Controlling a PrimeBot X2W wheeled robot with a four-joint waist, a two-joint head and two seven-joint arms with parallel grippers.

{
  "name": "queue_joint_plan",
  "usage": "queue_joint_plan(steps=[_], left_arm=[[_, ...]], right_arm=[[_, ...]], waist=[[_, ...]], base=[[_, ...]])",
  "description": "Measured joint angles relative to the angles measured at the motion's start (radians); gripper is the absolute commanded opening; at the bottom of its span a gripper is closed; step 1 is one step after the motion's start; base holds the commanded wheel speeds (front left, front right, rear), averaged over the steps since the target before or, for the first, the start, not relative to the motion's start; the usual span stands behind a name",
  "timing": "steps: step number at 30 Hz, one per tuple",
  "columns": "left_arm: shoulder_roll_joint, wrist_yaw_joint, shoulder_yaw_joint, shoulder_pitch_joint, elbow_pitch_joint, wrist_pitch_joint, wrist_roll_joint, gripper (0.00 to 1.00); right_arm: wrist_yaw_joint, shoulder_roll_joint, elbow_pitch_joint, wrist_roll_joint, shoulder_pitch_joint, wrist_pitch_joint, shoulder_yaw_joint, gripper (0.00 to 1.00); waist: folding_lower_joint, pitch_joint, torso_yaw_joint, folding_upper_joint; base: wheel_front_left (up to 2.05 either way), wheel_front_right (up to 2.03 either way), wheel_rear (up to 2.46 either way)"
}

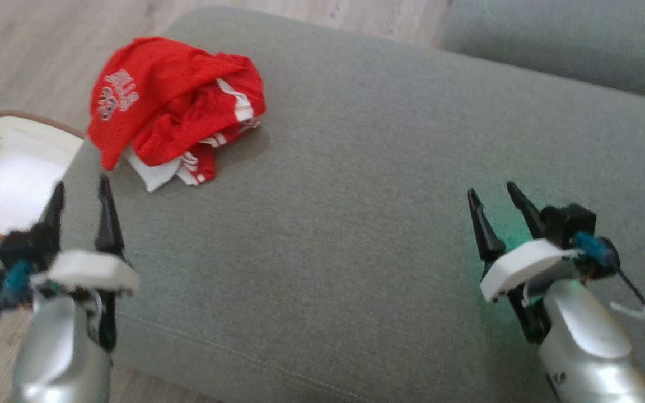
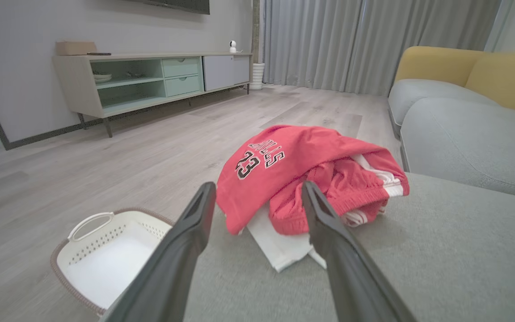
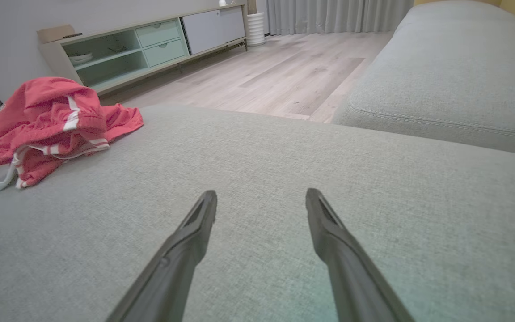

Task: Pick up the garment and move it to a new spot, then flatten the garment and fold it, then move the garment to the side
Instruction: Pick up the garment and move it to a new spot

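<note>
The garment [image 1: 171,106] is a crumpled red jersey with white trim and a printed number, heaped at the far left corner of the grey-green sofa cushion [image 1: 345,184]. In the left wrist view the garment [image 2: 302,179] lies just beyond my fingertips. In the right wrist view the garment [image 3: 52,120] sits far off to the left. My left gripper [image 1: 79,187] hovers open at the cushion's left edge, a short way in front of the heap, holding nothing. My right gripper [image 1: 490,193] stands open and empty over the cushion's right side.
A white perforated laundry basket [image 1: 14,168] stands on the wooden floor just left of the cushion, close to my left gripper. A second grey cushion [image 1: 569,45] lies at the far right. A low cabinet [image 2: 150,80] lines the far wall.
</note>
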Motion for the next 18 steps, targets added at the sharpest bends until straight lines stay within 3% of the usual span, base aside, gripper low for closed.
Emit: queue_joint_plan(steps=[8,13,18], left_arm=[[0.08,0.0,-0.067,-0.212,0.099,-0.003,-0.063,1.0],[0.14,0.0,-0.156,-0.357,0.183,-0.004,-0.146,1.0],[0.166,0.0,-0.23,-0.446,0.271,-0.004,-0.258,1.0]], right_arm=[[0.0,-0.055,-0.021,-0.005,-0.085,0.0,0.038,1.0],[0.0,-0.072,-0.055,-0.005,-0.125,0.0,0.057,1.0],[0.0,-0.084,-0.083,-0.005,-0.145,-0.001,0.058,1.0]], waist=[[0.0001,0.114,-0.068,0.0],[0.0002,0.188,-0.115,0.0],[0.0001,0.248,-0.165,0.0]], base=[[0.0,0.0,0.0],[0.0,0.0,0.0],[0.0,0.0,0.0]])
